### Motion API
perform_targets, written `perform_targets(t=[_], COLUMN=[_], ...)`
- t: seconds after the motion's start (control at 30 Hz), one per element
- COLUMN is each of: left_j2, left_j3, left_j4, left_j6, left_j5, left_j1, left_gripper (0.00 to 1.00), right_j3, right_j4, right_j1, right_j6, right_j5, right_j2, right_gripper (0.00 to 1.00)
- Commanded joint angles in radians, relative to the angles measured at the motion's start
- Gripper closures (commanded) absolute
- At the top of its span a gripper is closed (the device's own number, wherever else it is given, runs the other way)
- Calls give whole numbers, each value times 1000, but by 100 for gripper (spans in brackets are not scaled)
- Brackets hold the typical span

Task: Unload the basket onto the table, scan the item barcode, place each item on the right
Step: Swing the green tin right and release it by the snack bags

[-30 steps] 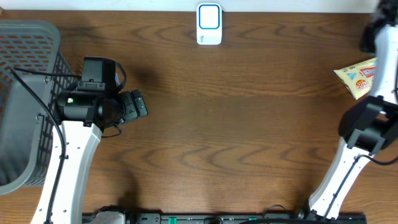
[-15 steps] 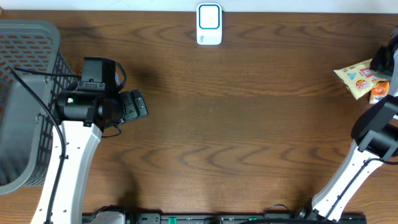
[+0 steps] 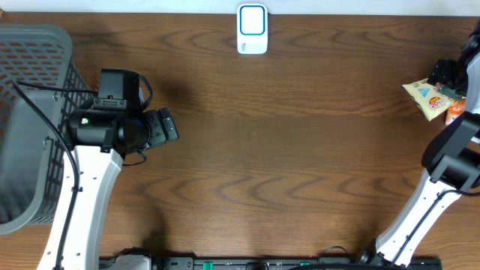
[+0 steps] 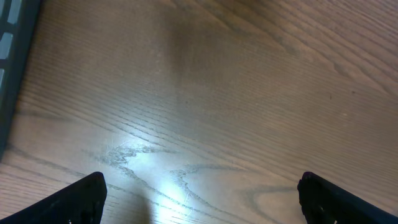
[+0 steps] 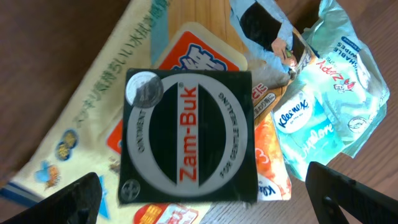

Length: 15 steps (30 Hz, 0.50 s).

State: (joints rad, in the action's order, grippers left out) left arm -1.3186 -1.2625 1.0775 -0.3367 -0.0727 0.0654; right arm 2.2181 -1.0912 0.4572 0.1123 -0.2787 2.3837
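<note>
The right claw (image 5: 204, 198) is hanging spread wide over a heap of goods at the far right edge of the table (image 3: 300, 165), and it is gripping nothing. Its two fingertips are showing well apart at the lower corners of the wrist view. Directly under it, a flat square black box (image 5: 186, 134) with a grey oval label is lying face up on top of the heap. I have just let go of this box.

It is looking light and stiff, probably thin card with a smooth face that could slip. The best hold is likely across two opposite side edges. No barcode is showing on its upper face. Underneath, a pale yellow packet (image 5: 93, 118), an orange packet (image 5: 186, 56) and a soft tissue pack (image 5: 311, 121) are lying loosely. They are likely to give under pressure, so the box may tilt or slide.

The white scanner (image 3: 252, 28) is standing at the far middle, well apart from the heap.

The left claw (image 4: 202, 196) is also spread, hanging over bare wood just right of the grey mesh basket (image 3: 30, 112) at the left edge. No goods are showing in the part of the basket in view.
</note>
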Motion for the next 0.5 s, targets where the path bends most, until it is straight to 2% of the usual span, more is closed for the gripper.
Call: perform_targets(t=[0.0, 0.37, 0.47], left_j2=[0, 0, 0], left_j3=[-1, -1, -1], left_j4=[5, 5, 5], left_j6=[2, 2, 2], left_j5=[3, 3, 3], left_j1=[-5, -5, -5], left_gripper=[2, 2, 2], right_j3=[9, 9, 9], right_j4=[-1, -76, -125], right_j1=[-6, -11, -26], right_j6=[30, 28, 3], right_j5=[3, 474, 560], right_j2=[-143, -432, -470], right_gripper=[1, 1, 5])
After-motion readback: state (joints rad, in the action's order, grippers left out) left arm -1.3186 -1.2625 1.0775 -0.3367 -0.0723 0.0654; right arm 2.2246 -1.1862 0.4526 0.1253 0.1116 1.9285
